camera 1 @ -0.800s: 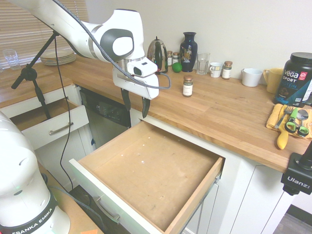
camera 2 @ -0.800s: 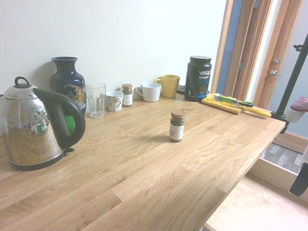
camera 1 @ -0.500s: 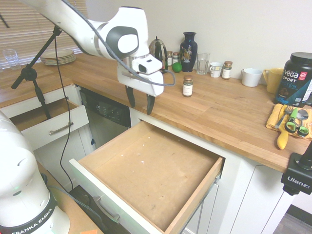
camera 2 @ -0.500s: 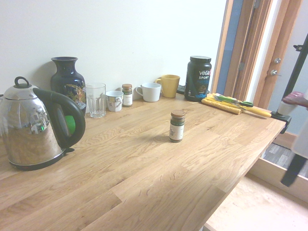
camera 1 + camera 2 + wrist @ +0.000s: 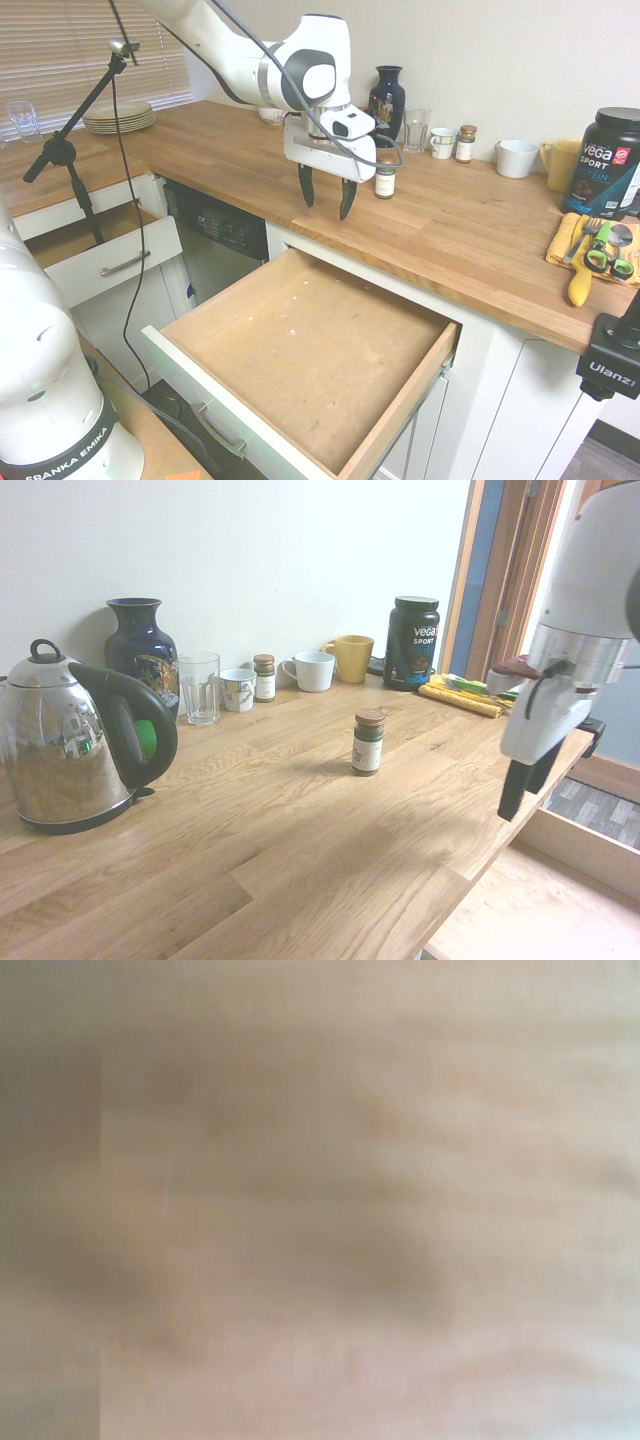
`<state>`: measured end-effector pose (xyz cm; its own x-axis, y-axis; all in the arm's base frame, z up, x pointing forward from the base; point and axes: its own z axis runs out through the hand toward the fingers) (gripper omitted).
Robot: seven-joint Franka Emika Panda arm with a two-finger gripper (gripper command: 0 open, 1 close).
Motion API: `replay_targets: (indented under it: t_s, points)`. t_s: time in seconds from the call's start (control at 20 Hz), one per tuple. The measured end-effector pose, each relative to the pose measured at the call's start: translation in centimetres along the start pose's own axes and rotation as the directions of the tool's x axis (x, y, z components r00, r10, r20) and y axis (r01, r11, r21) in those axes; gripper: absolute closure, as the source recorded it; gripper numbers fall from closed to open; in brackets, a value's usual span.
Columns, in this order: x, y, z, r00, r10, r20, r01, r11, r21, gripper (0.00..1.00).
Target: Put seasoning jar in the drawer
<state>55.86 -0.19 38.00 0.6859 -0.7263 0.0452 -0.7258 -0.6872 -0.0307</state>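
The seasoning jar [image 5: 385, 180] [image 5: 368, 742] stands upright on the wooden countertop, with a brown lid, white label and dark contents. My gripper [image 5: 325, 205] [image 5: 528, 783] hangs open and empty well above the counter's front part, fingers pointing down, a short way in front of the jar and not touching it. The drawer [image 5: 300, 350] [image 5: 545, 910] is pulled wide open below the counter edge, its bare wooden bottom empty. The wrist view shows only blurred light wood.
Along the wall stand a steel kettle [image 5: 70, 745], dark vase [image 5: 387, 92], glass [image 5: 416, 130], white cups with a similar jar [image 5: 465, 143], mugs and a black tub [image 5: 605, 160]. A yellow cloth with utensils [image 5: 590, 250] lies at the right. A smaller drawer [image 5: 100, 255] is open at the left.
The arm has swung from over the drawer's back left corner to over the counter, toward the seasoning jar. The jaws stayed open; the jar has not moved.
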Motion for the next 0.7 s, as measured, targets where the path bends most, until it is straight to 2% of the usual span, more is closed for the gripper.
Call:
replay_targets:
  t_s: [0.7]
  points:
    - [8.1, -7.9, 1.0, 1.000, -0.003, 0.004, 0.003, 1.000, -0.022, 0.00]
